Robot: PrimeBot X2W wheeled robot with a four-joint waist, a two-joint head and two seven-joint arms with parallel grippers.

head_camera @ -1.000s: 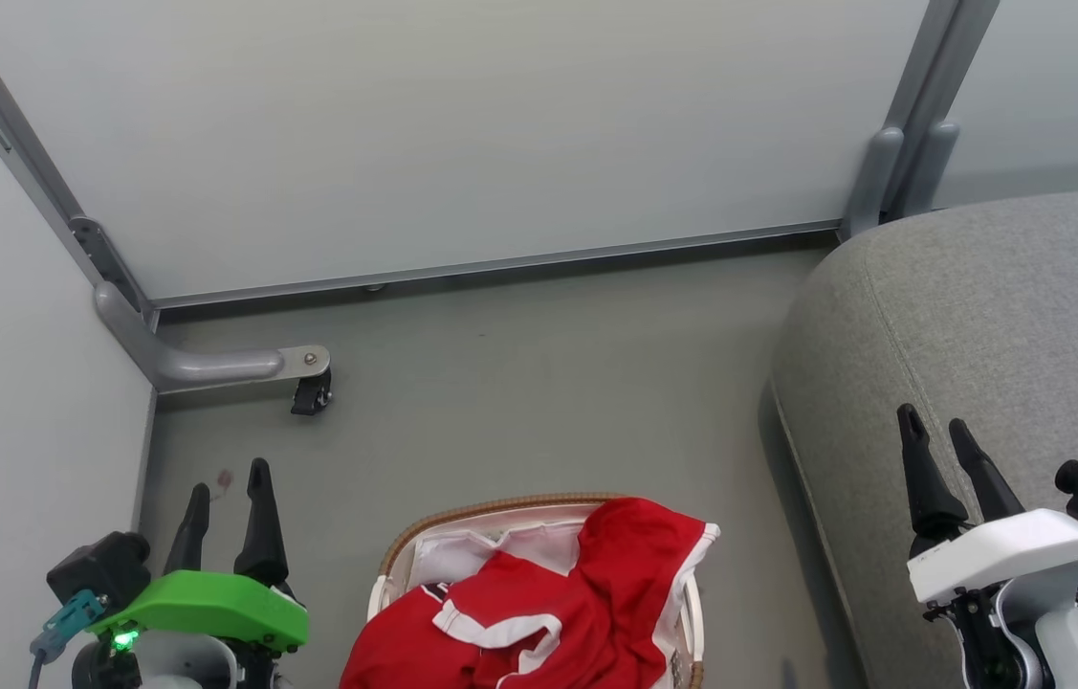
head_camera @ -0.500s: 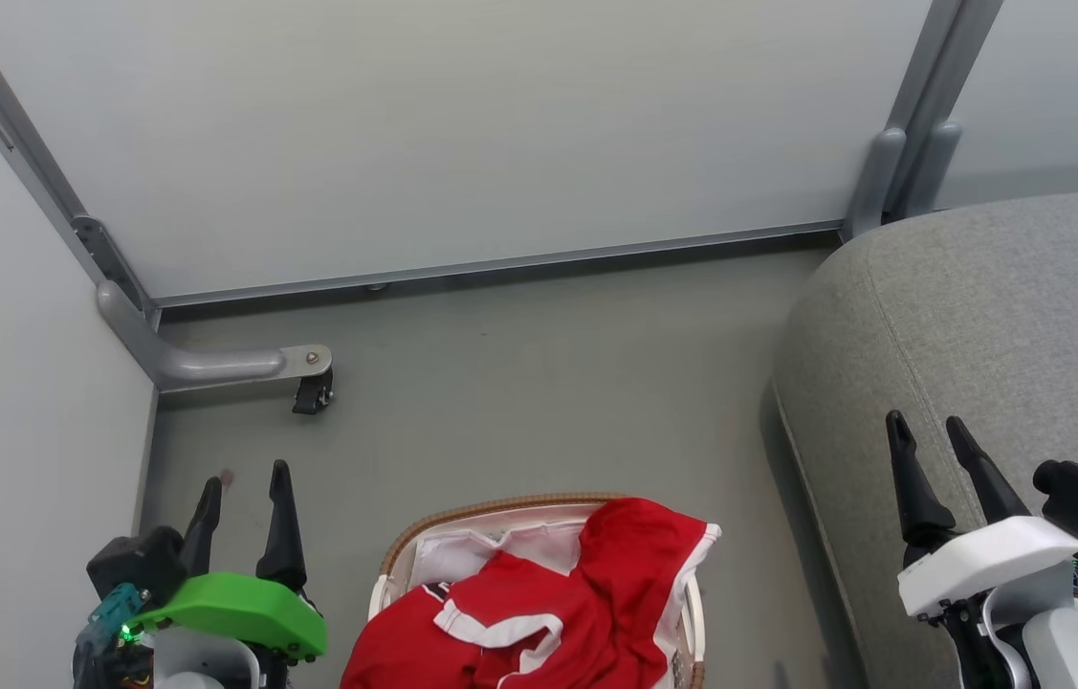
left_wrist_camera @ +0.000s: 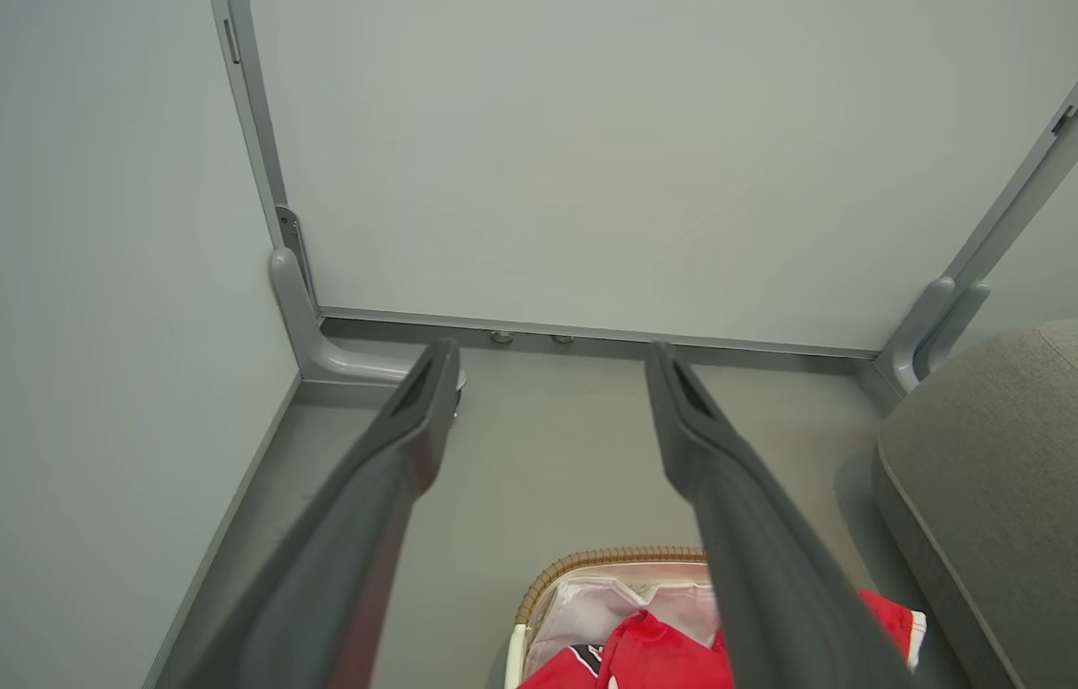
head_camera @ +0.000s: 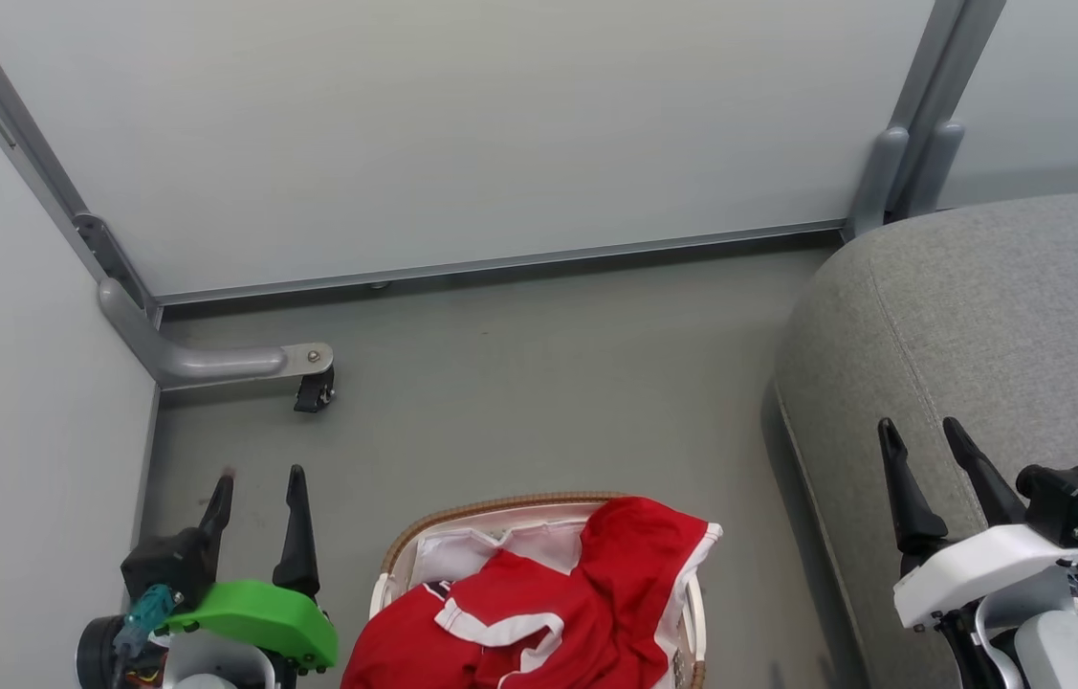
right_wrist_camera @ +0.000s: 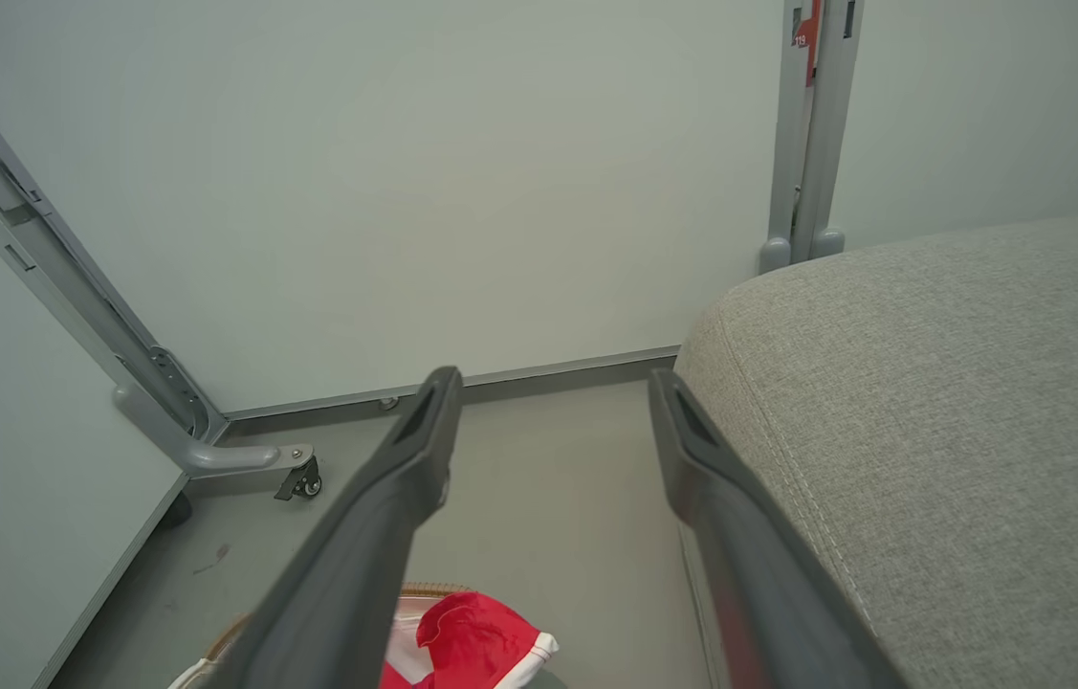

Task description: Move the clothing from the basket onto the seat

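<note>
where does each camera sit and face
Head view: on the head, facing forward-down at basket, clothing, seat; left tool, right tool at bottom corners.
Left wrist view: on that wrist, facing the wall corner between its own fingers.
Right wrist view: on that wrist, facing wall and seat between its fingers.
Shared: both wrist views catch the clothing and seat.

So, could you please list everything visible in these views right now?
oval white plastic basket with brown woven rim: one, on the floor
soft red clothing with white panels: one heap, in the basket
white cloth liner: one, inside the basket
large grey fabric seat: one, right of the basket
pale wall panels: three, grey-framed, behind and left
black caster wheel: one, under the left frame foot
left gripper: one, dark fingers, green housing, open, lower left
right gripper: one, dark fingers, white housing, open, lower right
</note>
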